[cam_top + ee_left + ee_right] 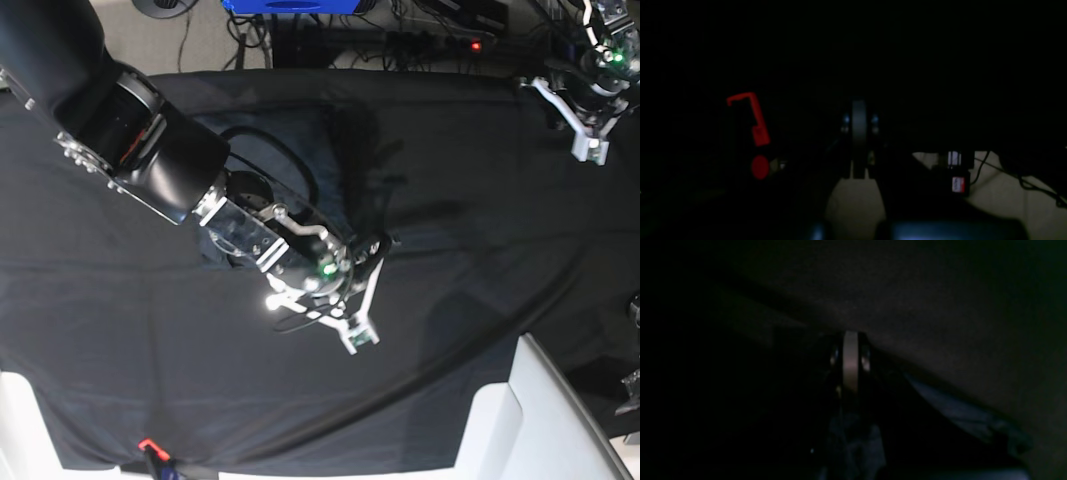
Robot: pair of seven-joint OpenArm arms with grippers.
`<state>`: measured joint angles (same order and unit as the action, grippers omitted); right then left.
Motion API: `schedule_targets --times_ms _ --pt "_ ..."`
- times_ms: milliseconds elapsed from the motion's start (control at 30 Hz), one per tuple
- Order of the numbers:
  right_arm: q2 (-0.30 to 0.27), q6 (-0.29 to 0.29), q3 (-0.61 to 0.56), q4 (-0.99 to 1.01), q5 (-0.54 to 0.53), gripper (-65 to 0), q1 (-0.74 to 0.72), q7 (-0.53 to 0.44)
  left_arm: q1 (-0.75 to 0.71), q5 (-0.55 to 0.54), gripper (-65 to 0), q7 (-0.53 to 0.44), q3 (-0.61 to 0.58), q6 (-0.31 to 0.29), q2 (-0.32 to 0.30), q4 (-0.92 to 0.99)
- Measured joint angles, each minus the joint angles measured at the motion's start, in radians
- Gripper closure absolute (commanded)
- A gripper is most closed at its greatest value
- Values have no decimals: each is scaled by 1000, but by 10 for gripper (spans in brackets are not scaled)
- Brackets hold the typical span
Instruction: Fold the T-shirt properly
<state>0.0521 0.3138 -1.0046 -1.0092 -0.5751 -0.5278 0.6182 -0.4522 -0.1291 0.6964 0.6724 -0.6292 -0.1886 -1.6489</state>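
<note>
Black cloth [480, 210] covers the table; base view looks down on it, with pale floor and cables past the far edge. Near edge: a small red clamp [146, 445] grips the cloth hem; a white panel [520, 420] sits at the near-right corner.

Mid-table: right gripper [352, 300] hangs low over the cloth, its pale fingers [357, 335] closed, nothing between them, green LED lit on the wrist. Just behind it lies the T-shirt [285, 145], a dark slate folded rectangle left of centre, partly hidden under the right arm [130, 120]; a black cable loops across it.

Far right corner: left gripper [585, 120] is up off the table edge, fingers closed, holding nothing.

Both wrist views are nearly black. Left wrist shows a red clamp [751, 118] and a red-and-white label [958, 184], text too blurred to read. Right wrist shows only dim fabric.
</note>
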Motion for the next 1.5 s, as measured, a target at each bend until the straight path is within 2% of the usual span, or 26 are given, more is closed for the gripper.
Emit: schedule_targets --times_ms 33,167,267,367,467,600,700,800,900,967,1067,1233,1333,1400,1500 --pt "-7 4 27 -35 0 0 3 25 0 -8 0 -2 -14 0 3 -1" --pt "-93 -3 190 -332 3 0 66 104 -15 -14 0 -4 -60 -3 5 -39" --pt "-163 1 319 -505 7 0 183 149 -35 -14 0 -3 -101 0 3 -83" --pt "-218 7 382 -579 13 0 337 180 -50 -15 0 -3 -151 0 8 -121" --pt "-256 6 413 -676 6 0 452 182 -63 -19 0 -4 -198 -3 6 -140" --pt "-318 0 513 -792 3 0 592 122 -98 -3 0 -15 -327 0 -6 -138" --pt "-370 11 632 -841 11 0 735 76 -165 17 0 -155 -426 0 -19 -119" --pt "-406 7 725 -877 14 0 861 80 -245 161 0 -210 -493 1 -25 -94" --pt "-441 -7 820 -912 2 0 988 62 -341 268 0 -304 -539 8 -29 -54" --pt "-460 7 906 -924 12 0 1090 66 -384 276 0 -386 -545 2 -18 12" --pt "-464 8 980 -928 14 0 1176 72 -390 278 0 -451 -543 4 -21 118" --pt "-454 -7 995 -906 7 0 1280 51 -344 286 0 -516 -563 135 -22 321" --pt "-453 -1 906 -816 14 0 1307 47 -330 278 0 -593 -643 210 -22 415" --pt "-448 -20 839 -723 -3 0 1296 -13 -297 284 0 -612 -697 258 -11 508" --pt "-458 -3 710 -528 12 0 1240 -80 -204 283 0 -661 -801 368 -12 702"
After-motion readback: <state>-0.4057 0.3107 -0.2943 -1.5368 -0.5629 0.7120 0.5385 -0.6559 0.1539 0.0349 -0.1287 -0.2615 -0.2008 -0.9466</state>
